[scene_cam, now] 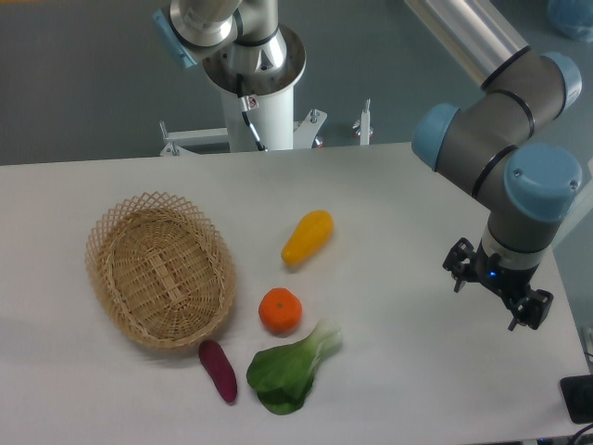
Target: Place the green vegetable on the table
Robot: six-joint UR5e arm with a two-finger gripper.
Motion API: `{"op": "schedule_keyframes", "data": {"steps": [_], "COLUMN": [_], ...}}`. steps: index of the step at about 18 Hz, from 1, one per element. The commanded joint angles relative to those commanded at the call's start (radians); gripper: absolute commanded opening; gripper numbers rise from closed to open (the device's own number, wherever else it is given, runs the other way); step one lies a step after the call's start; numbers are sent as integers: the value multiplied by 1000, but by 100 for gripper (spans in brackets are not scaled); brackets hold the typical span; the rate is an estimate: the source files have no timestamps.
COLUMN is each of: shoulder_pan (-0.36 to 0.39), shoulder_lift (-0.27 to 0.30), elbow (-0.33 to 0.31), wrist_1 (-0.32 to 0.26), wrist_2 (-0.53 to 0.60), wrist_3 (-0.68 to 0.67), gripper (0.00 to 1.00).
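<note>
Over at the right edge of the surface we see the pincer [498, 294] hanging below a grey arm with pale blue joint caps; its two dark fingers stand spread apart with nothing between them, well apart from every object.

We find the green vegetable [289, 367] lying flat on the white surface [398, 389] near the front edge. Its leaves are dark green, soft and rumpled, and they narrow to a pale whitish-green stem end that points up and to the right. Just above its stem sits a round, glossy orange [280, 311], close beside it; we cannot tell whether the two touch. To the left of the leaves lies a small, smooth purple piece [219, 371], elongated and tilted. Farther back rests a yellow elongated fruit [307, 237], smooth and tapered, set on a diagonal.

At the left we see an oval wicker basket [111, 295], woven in a tan lattice with a looped, scalloped rim.

The arm's upper tube is cut off by the top of the frame, and a dark object at the bottom right corner is too cropped for us to identify.
</note>
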Motion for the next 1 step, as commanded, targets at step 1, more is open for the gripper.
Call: {"op": "schedule_keyframes", "data": {"steps": [1], "shoulder_pan": [0], "shoulder_lift": [0], "elbow": [0], "wrist_1": [0], "wrist_2": [0], "wrist_3": [0], "gripper": [100]}}
